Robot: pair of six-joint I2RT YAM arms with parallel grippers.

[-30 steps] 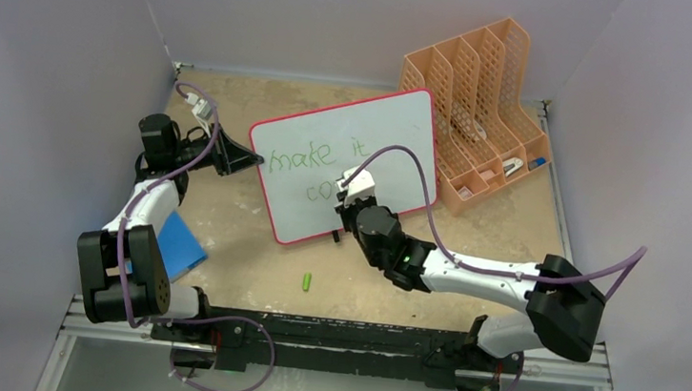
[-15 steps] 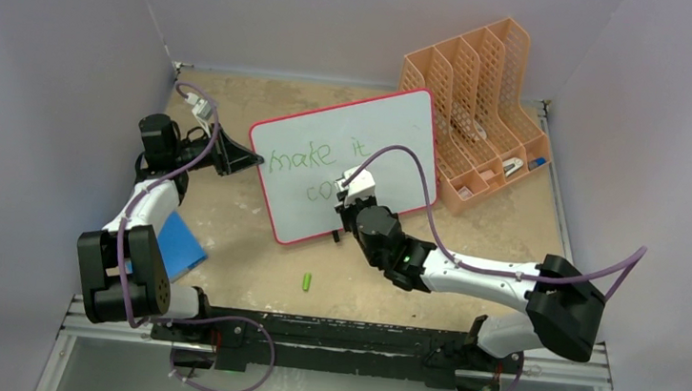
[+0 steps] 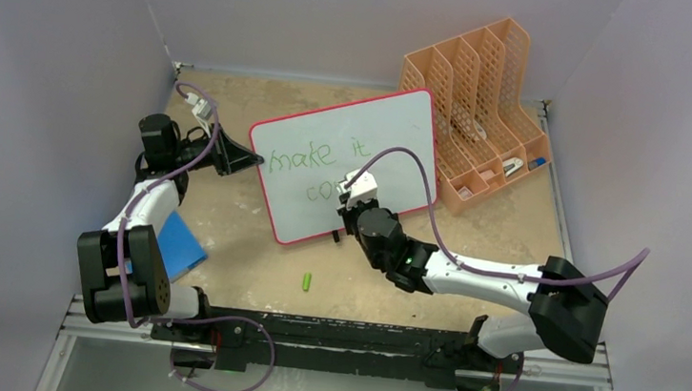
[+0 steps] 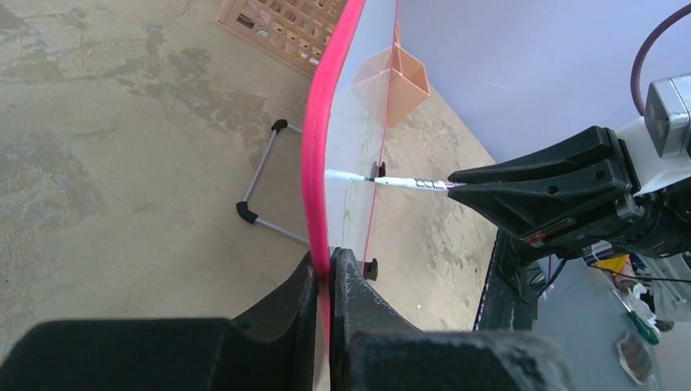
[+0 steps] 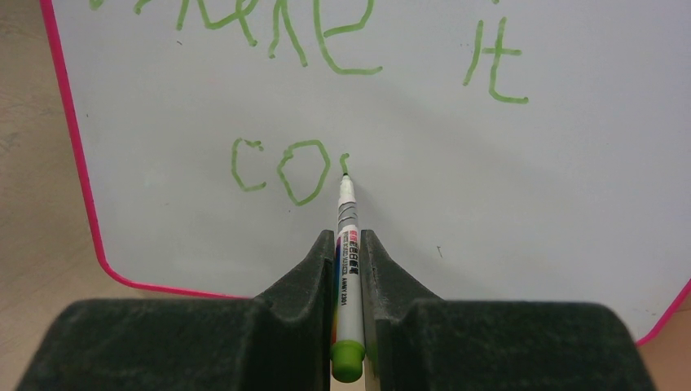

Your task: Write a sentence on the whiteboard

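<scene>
Pink-rimmed white whiteboard (image 3: 395, 143) is pinched steady in the left end effector (image 4: 330, 265) so the green-tailed white marker (image 5: 345, 204), clamped in the right end effector (image 5: 348, 236), can be pressed firmly.

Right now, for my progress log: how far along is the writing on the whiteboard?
Done: the sentence reads "make it" on the top line and "co" below, in green on the whiteboard. In hand: the right gripper holds the marker, tip on the board starting the next letter after "co"; the left gripper clamps the board's pink rim. Left: the rest of that second-line word.
</scene>
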